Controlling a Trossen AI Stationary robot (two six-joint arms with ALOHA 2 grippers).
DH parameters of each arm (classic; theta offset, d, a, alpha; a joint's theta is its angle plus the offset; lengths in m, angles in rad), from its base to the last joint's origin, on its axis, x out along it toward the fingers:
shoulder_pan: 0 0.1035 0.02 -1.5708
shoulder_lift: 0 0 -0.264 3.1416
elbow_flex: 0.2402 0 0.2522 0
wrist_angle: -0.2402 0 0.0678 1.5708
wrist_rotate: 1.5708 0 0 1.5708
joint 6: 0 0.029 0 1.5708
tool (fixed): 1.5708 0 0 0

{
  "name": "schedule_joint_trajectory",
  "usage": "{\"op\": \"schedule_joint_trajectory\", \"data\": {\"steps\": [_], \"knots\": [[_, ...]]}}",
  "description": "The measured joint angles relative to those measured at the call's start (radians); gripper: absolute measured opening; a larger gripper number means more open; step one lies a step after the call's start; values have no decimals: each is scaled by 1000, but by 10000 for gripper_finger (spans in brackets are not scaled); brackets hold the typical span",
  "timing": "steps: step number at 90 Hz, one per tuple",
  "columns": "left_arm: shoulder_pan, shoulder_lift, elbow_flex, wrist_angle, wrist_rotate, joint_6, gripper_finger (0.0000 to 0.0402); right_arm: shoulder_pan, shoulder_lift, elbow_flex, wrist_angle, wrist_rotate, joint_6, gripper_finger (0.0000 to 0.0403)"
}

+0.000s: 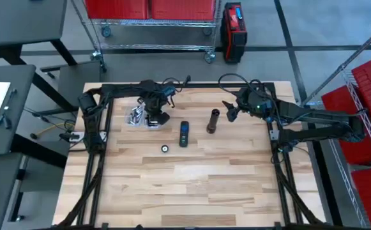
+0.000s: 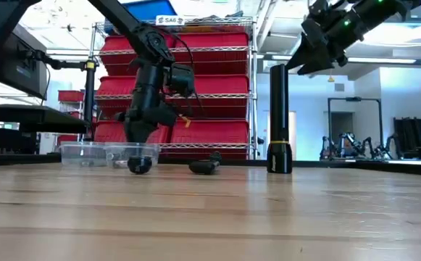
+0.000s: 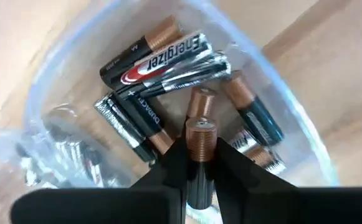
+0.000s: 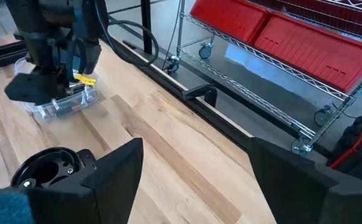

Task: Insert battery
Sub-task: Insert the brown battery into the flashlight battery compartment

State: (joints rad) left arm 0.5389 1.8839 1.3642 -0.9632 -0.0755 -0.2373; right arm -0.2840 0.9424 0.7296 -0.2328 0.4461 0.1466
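Now, table: a pale wooden top point(image 1: 191, 185) fills the high view, and all the action sits along its far half.
Left arm: it reaches in from the far left and points down over the clear container.
Right arm: it comes in from the right, raised above the table beside the flashlight.
Left gripper: the left gripper point(image 3: 200, 163) is down in the container, its two dark fingers point(image 3: 171, 168) clenched on one battery point(image 3: 200, 146), copper end up between them; in the high view it shows at point(image 1: 154, 115), in the low view at point(image 2: 139, 138).
Right gripper: the right gripper point(image 4: 193, 180) hangs released, jaws spread wide with nothing between them, up in the air just right of the flashlight's top; the high view has it at point(image 1: 231, 110), the low view at point(image 2: 313, 47).
Flashlight: a black flashlight body point(image 2: 278, 119) stands upright on the table, right of centre point(image 1: 212, 121); the right wrist view looks down into its open top point(image 4: 48, 167).
Container: a clear plastic tub point(image 3: 280, 93) on the far left part of the table point(image 1: 138, 116), low and see-through in the low view point(image 2: 94, 154).
Loose batteries: a pile of AA cells point(image 3: 162, 65) lies in the tub under the held one, black-and-copper and silver ones mixed.
Remote-like device: a dark slim item point(image 1: 184, 133) lies flat between tub and flashlight.
Small part: a little round cap point(image 1: 165, 149) rests nearer, just left of that dark item.
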Motion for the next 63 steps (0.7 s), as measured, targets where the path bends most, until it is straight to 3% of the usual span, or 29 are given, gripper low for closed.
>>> {"op": "schedule_joint_trajectory", "data": {"steps": [21,33,49,63], "knots": [[-3,0,206,-129,0,41,29,1,-50,0,-7,-5,2,282],[-15,-3,383,-185,0,70,29,4,-103,0,-96,-69,64,282],[-38,-33,588,-133,3,101,29,20,-135,-7,-269,-235,134,282],[-45,-58,675,5,65,128,29,102,-152,-109,-169,-295,168,282]]}}
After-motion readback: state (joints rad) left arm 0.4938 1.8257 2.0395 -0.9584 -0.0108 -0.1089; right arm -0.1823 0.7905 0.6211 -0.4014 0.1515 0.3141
